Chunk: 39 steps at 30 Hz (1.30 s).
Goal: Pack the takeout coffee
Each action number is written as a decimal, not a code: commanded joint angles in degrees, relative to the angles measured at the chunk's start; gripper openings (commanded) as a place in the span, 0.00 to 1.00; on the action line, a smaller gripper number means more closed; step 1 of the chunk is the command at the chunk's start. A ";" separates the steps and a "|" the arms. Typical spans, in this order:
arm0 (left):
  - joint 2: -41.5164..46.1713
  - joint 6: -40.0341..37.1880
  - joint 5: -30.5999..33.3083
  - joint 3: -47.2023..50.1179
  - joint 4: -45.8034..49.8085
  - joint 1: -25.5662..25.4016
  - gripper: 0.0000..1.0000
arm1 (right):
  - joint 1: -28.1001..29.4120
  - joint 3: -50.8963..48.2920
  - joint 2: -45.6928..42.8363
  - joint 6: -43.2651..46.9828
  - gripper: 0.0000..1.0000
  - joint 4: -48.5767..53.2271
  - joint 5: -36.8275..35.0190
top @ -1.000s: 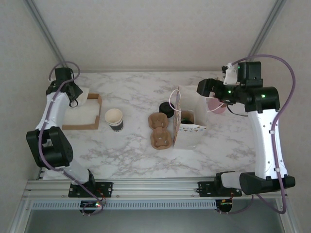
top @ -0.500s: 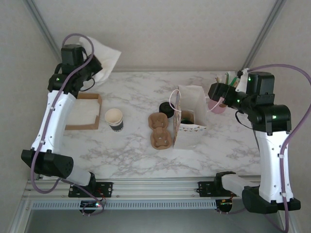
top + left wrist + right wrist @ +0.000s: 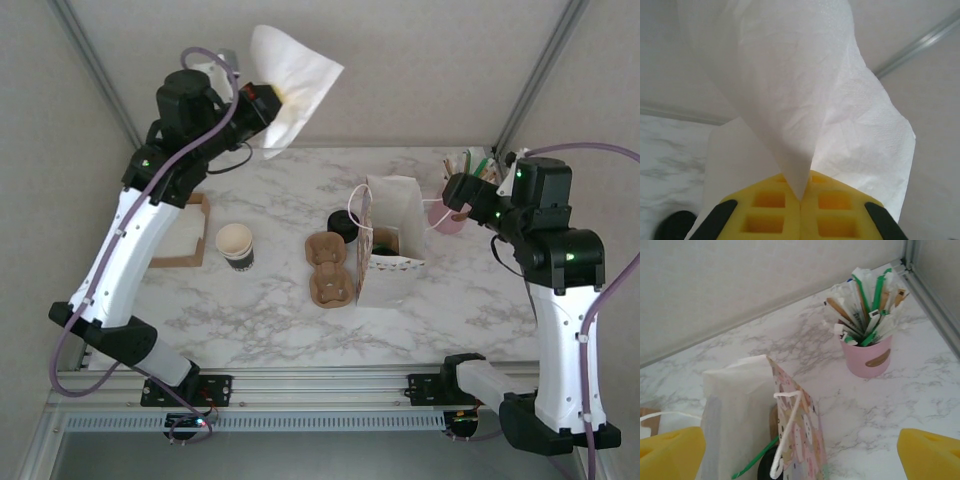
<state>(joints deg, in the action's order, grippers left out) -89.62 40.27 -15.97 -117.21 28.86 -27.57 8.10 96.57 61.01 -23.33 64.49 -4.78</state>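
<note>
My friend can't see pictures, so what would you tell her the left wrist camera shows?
The left gripper pinches a white paper napkin between its shut yellow fingers, and the napkin fans upward in loose folds. Behind it are a pale wall and, low on the left, a patch of marble table.

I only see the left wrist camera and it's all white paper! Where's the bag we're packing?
Observer: The bag stands open in the middle of the table, just right of the brown cup carrier.
Operator: And the coffee with the lid?
Observer: The takeout coffee sits inside the bag, already packed.
Operator: What's the other arm doing?
Observer: The right gripper hangs open in the air just right of the bag, by a pink pot of stirrers.
</note>
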 commanded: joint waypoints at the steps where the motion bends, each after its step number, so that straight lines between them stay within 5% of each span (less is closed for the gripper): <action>1: -3.19 4.36 -4.30 -4.00 -5.08 -4.30 0.00 | 0.19 -0.89 -1.20 -2.67 0.99 0.10 -5.90; 15: -11.71 14.23 -5.34 -12.66 -12.47 -19.26 0.00 | 0.16 1.69 1.49 -7.23 0.99 9.00 -17.92; 25: -9.00 24.71 0.14 4.66 -23.74 -23.62 0.00 | -0.06 4.01 -1.42 -7.52 0.99 12.71 -23.39; 35: -7.83 23.81 13.23 13.32 -20.30 -25.58 0.00 | -0.06 6.25 -2.06 -6.27 0.99 13.83 -20.17; 39: -9.89 24.48 13.24 13.12 -19.49 -26.24 0.00 | -0.03 6.13 -1.46 -5.80 0.99 13.81 -18.19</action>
<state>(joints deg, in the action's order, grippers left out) -99.48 63.51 -5.39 -104.12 9.41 -52.80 8.08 101.65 59.11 -29.63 77.58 -24.40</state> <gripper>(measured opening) 0.063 0.988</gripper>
